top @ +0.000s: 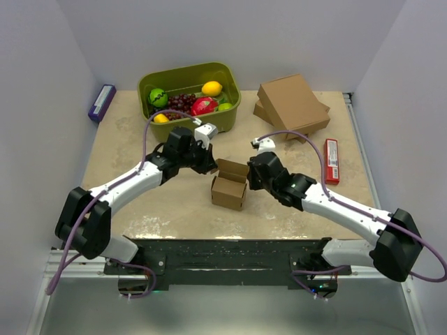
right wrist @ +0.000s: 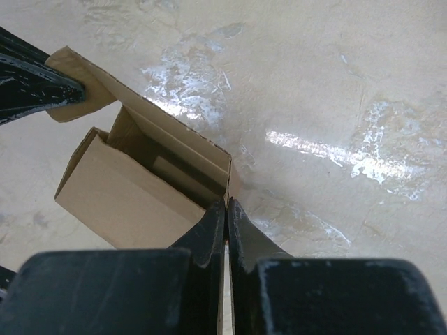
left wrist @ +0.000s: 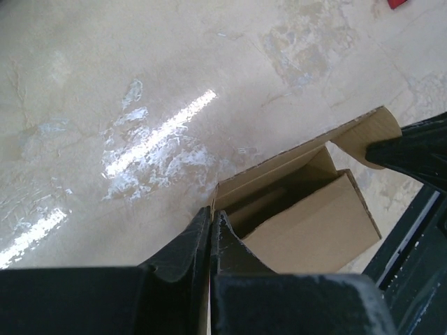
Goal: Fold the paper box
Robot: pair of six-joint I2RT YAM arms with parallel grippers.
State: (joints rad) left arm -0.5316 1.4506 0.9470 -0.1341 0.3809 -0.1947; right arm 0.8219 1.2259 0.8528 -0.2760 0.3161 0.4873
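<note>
Glossy beige table (top: 122, 143) between pale walls (top: 42, 63) carries paper box (top: 230, 187).

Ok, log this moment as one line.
box: upright, lid open | left gripper: shut on lid's one end | right gripper: shut on lid's other end

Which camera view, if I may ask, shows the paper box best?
The top external view: the whole paper box shows, top open, with its outline clear. Each wrist view gives only a close, cropped look into its open interior.
</note>
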